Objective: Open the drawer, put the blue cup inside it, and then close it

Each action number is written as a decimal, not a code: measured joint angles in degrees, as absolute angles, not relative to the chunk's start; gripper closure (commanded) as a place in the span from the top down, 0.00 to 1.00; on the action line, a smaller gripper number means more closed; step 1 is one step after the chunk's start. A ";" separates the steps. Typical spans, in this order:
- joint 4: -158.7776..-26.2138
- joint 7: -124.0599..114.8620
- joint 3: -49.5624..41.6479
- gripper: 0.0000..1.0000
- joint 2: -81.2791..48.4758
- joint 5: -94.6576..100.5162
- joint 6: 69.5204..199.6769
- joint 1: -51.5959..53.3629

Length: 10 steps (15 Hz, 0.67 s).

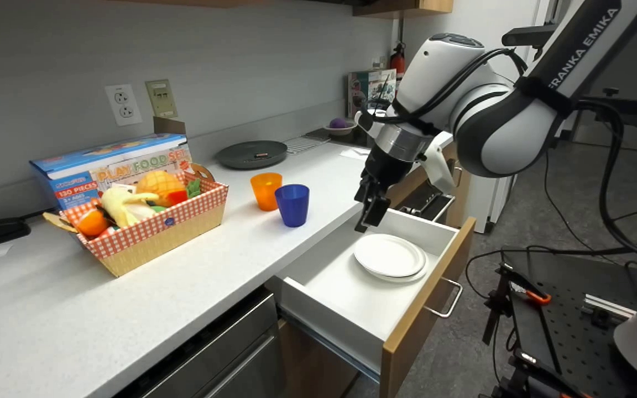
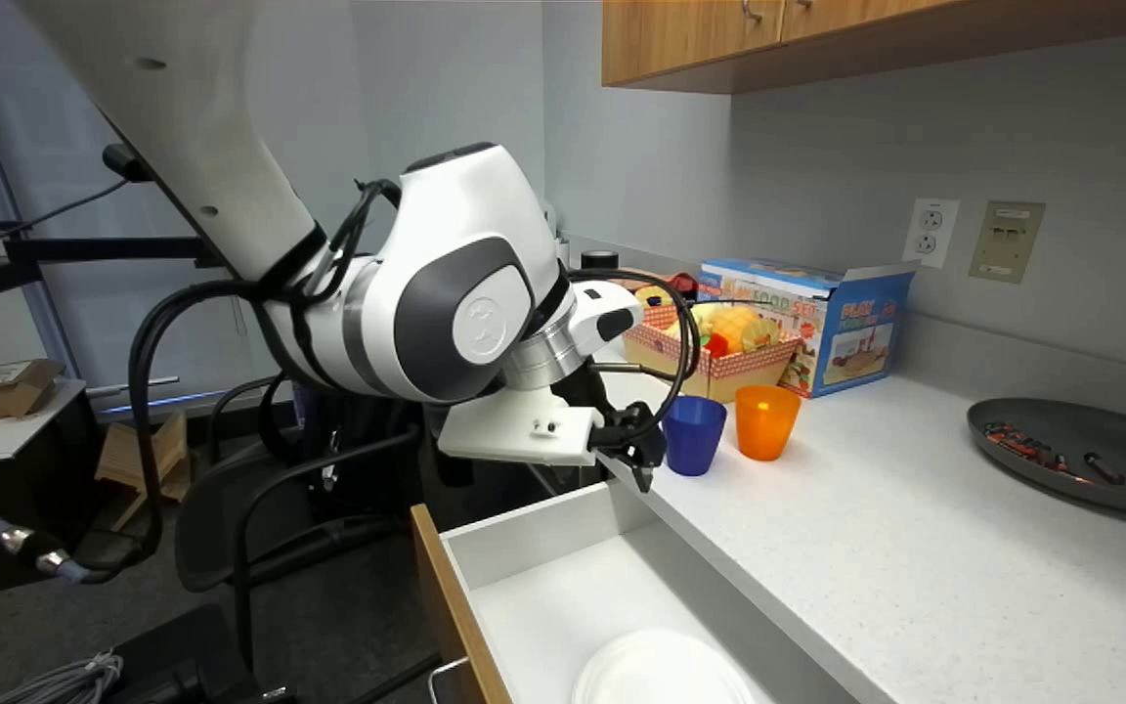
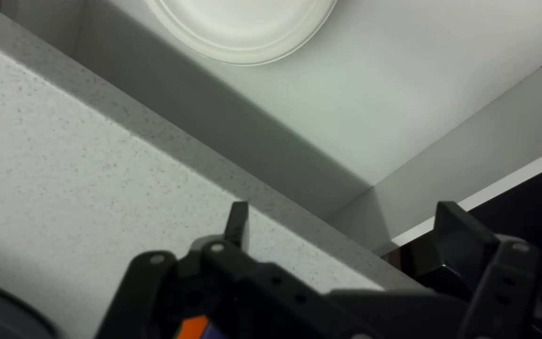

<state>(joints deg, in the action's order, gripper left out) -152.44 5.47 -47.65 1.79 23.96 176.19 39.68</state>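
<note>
The drawer [image 1: 410, 342] is pulled well out from under the counter, with its wood front and metal bar handle [image 1: 452, 305] facing the room. Upright on the counter near the edge stands the blue cup [image 1: 292, 205], which also shows in an exterior view [image 2: 693, 435]. Only a sliver of that cup [image 3: 212, 333] peeks past the gripper's linkage in the wrist view. My gripper [image 3: 343, 214] points down by the counter edge at the drawer's inner side, its jaws wide apart and nothing between them. In an exterior view the gripper [image 2: 643, 464] appears beside the blue cup, apart from it.
White plates [image 1: 389, 255] lie on the drawer floor. An orange cup [image 1: 267, 191] stands close to the blue one. Farther along the counter are a basket of play food [image 1: 163, 221], a play food box [image 2: 822, 328] and a dark pan [image 2: 1071, 460].
</note>
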 measured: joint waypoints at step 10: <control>-145.62 6.26 -47.69 1.00 1.62 35.68 173.71 38.40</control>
<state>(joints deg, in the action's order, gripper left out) -145.62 6.26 -47.69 1.62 35.68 173.71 38.40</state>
